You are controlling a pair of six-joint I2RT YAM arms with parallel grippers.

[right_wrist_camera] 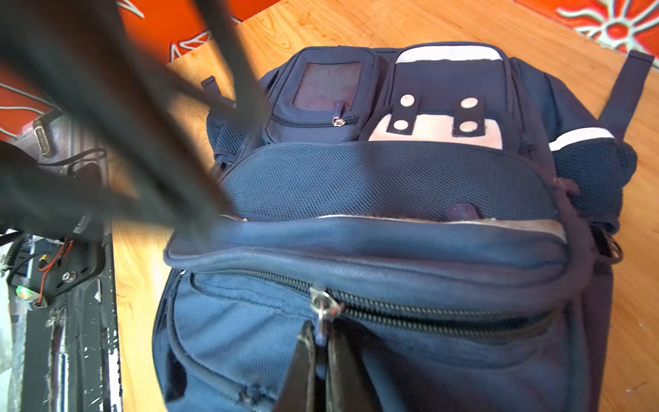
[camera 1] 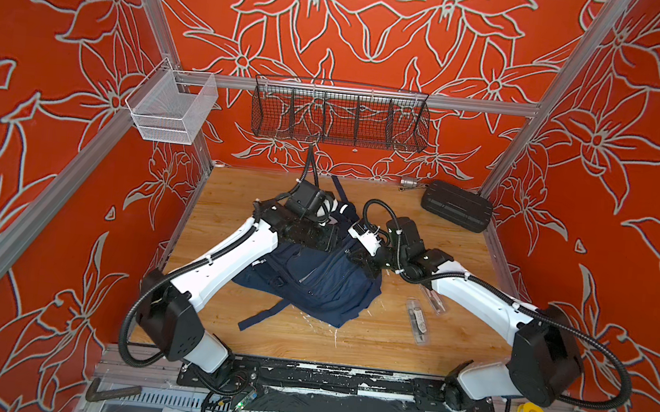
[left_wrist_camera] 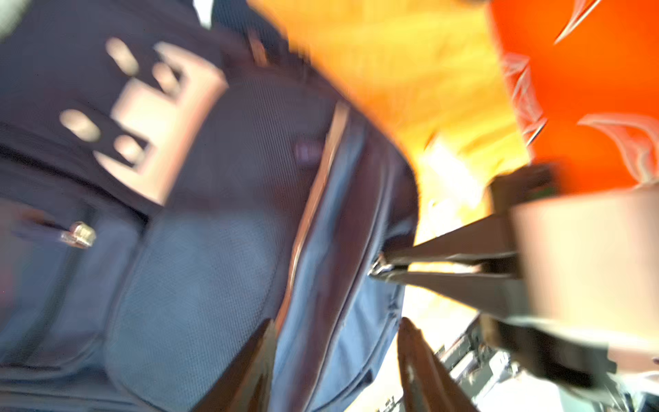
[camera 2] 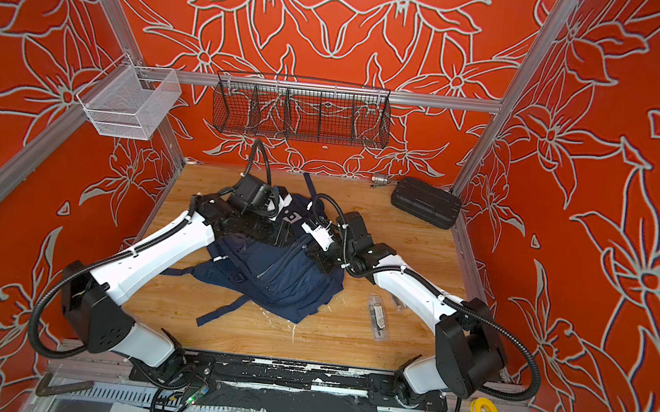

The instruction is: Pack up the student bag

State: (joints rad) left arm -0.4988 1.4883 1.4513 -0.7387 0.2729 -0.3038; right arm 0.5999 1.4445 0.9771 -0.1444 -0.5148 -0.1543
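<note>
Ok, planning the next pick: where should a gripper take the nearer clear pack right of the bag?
Grip the clear pack at mid-length, across its narrow width, coming straight down. It lies flat on the table, long and thin, so its ends give little hold. The right gripper is probably closest, but it is shut on the zip pull of the student bag.

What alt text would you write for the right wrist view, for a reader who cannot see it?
The right gripper pinches a silver zipper pull on a navy backpack lying on a wooden table. A blurred black arm crosses the foreground.
</note>
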